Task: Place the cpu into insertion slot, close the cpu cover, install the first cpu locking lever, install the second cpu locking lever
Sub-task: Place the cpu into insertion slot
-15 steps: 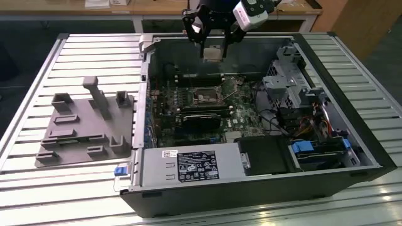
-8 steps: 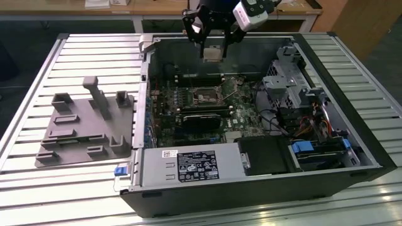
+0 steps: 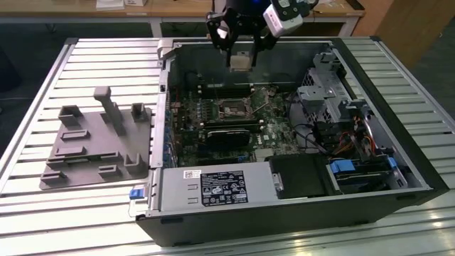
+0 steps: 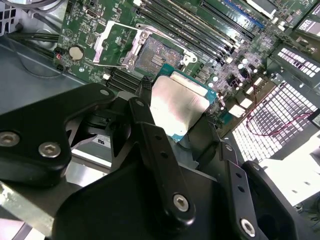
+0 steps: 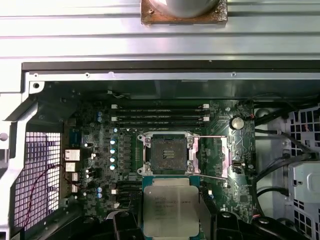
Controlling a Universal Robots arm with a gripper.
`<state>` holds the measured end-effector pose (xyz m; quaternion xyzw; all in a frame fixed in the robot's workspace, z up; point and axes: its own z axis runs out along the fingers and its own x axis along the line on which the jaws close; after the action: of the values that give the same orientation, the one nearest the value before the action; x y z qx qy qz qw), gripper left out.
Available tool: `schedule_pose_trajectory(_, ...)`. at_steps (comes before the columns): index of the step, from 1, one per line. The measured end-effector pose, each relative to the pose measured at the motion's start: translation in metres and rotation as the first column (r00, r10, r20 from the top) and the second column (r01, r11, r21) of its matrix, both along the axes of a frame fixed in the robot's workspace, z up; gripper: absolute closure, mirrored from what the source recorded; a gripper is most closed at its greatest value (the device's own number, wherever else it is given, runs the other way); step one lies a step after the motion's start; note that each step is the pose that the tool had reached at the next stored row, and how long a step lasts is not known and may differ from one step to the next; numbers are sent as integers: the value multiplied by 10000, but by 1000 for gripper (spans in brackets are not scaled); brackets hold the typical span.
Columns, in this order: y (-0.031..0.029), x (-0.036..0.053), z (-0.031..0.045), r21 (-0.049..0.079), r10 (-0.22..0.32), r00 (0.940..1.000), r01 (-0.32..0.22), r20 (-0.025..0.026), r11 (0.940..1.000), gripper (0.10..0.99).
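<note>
My gripper (image 3: 242, 57) hangs over the far side of the open computer case, shut on the cpu (image 3: 242, 63), a silvery-beige square chip. Both wrist views show the cpu (image 4: 177, 107) (image 5: 169, 210) flat between the black fingers (image 4: 145, 125). The insertion slot (image 3: 233, 110) lies on the green board below and nearer the camera than the chip. Its dark recessed centre (image 5: 167, 154) (image 4: 155, 56) is bare. Beside the socket the cpu cover (image 5: 210, 157) (image 4: 112, 44) stands flipped open. A thin locking lever (image 5: 216, 176) sticks out next to it.
Memory slots (image 5: 160, 117) run along one side of the socket. A black module (image 3: 227, 136) sits just in front of it. A drive cage (image 3: 334, 96) with cables fills the exterior view's right, a power supply (image 3: 213, 189) the near side. A grey fixture (image 3: 96, 141) lies left of the case.
</note>
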<state>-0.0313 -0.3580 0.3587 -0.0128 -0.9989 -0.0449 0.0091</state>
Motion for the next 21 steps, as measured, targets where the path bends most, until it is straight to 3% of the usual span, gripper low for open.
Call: schedule_pose_trajectory(21, 0, 0, -68, -1, 0, 10000, 0, -1, 10000, 549)
